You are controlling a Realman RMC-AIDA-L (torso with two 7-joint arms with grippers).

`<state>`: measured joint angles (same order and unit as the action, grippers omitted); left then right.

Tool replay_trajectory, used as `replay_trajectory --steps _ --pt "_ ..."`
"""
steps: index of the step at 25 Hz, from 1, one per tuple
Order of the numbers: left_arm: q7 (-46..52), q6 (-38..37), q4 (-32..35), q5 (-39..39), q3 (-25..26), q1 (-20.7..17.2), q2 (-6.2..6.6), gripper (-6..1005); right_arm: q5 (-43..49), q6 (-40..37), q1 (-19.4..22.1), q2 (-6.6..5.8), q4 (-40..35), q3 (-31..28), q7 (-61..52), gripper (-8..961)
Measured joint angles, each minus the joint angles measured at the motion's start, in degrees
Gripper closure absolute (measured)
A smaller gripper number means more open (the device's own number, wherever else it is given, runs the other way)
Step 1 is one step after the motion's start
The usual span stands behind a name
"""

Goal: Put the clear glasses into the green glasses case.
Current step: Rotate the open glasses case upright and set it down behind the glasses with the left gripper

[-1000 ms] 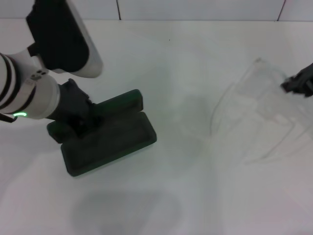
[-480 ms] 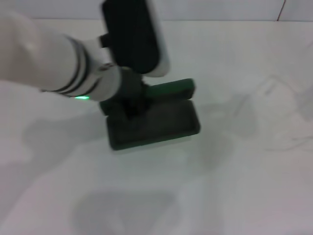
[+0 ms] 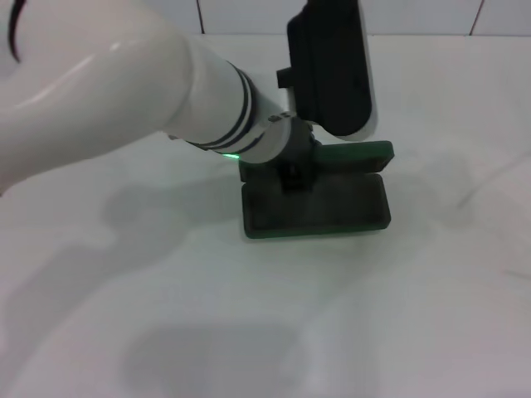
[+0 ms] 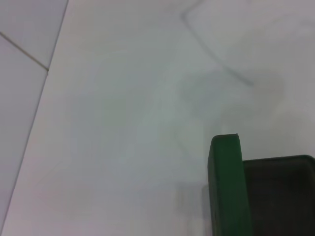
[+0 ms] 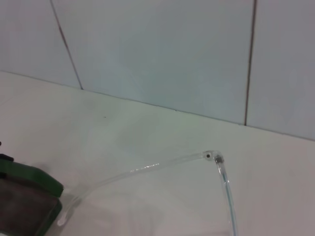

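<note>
White tabletop (image 3: 166, 332) — left end effector (image 3: 292, 176) sits on the open green glasses case (image 3: 332, 211), its grip impossible to tell; clear glasses (image 5: 162, 164) are held up at right by the unseen right arm.

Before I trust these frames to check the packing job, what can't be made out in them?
- Left gripper: head view, fingers hidden by its own wrist over the green glasses case; whether it grips the case is unclear.
- Right gripper: in no view.
- Clear glasses: right wrist view shows only an arm and hinge, the lens is cut off by the edge.
- Case interior: left wrist view cuts off most of it.
</note>
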<state>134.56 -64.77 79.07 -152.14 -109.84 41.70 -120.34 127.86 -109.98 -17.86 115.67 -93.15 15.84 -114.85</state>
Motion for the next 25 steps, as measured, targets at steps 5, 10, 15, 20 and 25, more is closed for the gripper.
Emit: replay_trajectory --steps 5,10,15,20,25 --pt "-2.48 1.89 -3.78 3.91 -0.04 1.87 0.05 715 0.07 0.52 0.59 -0.11 2.54 -0.67 0.78 879" --pt "-2.78 2.41 -3.62 4.72 -0.12 1.88 0.01 711 0.09 1.74 0.27 -0.35 4.36 -1.03 1.68 878" --pt "-2.81 3.66 -4.00 4.89 -1.55 1.96 0.02 707 0.15 2.23 -0.11 -0.43 5.05 -0.87 1.75 878" --pt "-2.82 5.80 -5.16 4.98 -2.41 2.09 0.02 703 0.15 2.32 0.00 -0.45 5.15 -0.91 1.75 878" --pt "-2.88 7.00 -6.66 5.59 -2.59 2.47 0.01 699 0.15 2.31 0.18 -0.45 5.19 -1.03 1.75 877"
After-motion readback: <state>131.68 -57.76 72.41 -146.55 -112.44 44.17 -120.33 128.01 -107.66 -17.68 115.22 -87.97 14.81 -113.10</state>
